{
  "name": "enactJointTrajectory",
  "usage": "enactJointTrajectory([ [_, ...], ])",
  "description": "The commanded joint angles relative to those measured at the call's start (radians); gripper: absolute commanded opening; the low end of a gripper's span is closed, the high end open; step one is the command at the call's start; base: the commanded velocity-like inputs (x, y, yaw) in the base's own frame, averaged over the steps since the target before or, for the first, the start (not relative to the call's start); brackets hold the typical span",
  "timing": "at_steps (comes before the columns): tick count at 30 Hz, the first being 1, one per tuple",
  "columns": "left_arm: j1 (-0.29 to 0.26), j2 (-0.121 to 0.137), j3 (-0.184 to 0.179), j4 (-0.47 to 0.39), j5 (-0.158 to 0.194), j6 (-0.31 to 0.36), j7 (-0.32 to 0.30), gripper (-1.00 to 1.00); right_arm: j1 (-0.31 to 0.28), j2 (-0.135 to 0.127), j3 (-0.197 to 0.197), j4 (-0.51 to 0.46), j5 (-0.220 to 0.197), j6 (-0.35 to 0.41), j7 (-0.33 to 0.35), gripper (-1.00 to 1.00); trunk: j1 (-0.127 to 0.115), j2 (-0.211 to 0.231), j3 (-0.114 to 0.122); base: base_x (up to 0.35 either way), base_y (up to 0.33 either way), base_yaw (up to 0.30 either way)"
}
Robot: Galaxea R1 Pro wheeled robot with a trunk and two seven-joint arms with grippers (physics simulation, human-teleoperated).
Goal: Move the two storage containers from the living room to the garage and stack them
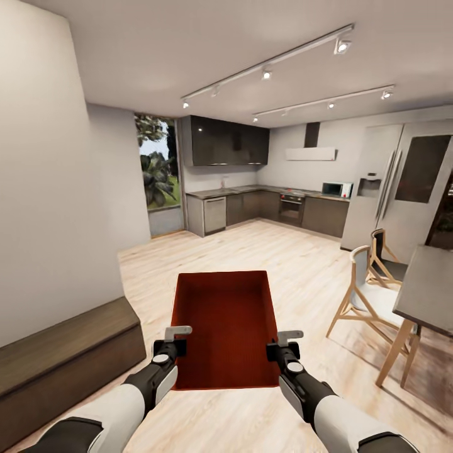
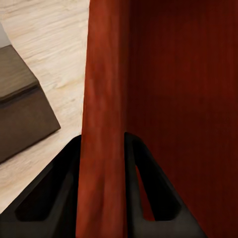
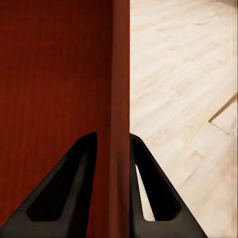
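Orange-red storage container [image 1: 226, 327], walls pinched by left tool [image 2: 103, 163] and right tool [image 3: 113, 163].

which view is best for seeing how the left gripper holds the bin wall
The left wrist view: the left gripper has its fingers either side of the orange-red bin's thin wall, pinching it. The head view shows that gripper at the bin's left wall from above, less closely. The right wrist view shows the opposite wall.
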Motion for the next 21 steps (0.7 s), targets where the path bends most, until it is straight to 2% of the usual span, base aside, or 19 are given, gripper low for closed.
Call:
enactJointTrajectory([
  [1,-0.001,0.001,0.023,0.001,-0.008,-0.02,0.025,-1.0,0.0,-0.002,-0.026,0.005,-0.018,-0.006,-0.088,-1.0,0.0,-0.001,-0.001,0.0,0.0,-0.283],
  [7,-0.001,0.016,0.023,0.005,-0.007,-0.02,0.025,-1.0,-0.001,-0.002,-0.026,0.005,-0.018,-0.005,-0.088,-1.0,0.0,-0.001,-0.001,0.0,0.0,-0.283],
  [21,-0.002,0.016,0.024,0.0,-0.005,-0.02,0.025,-1.0,0.0,-0.002,-0.028,0.005,-0.017,-0.005,-0.091,-1.0,0.0,-0.001,-0.001,0.0,0.0,-0.283],
])
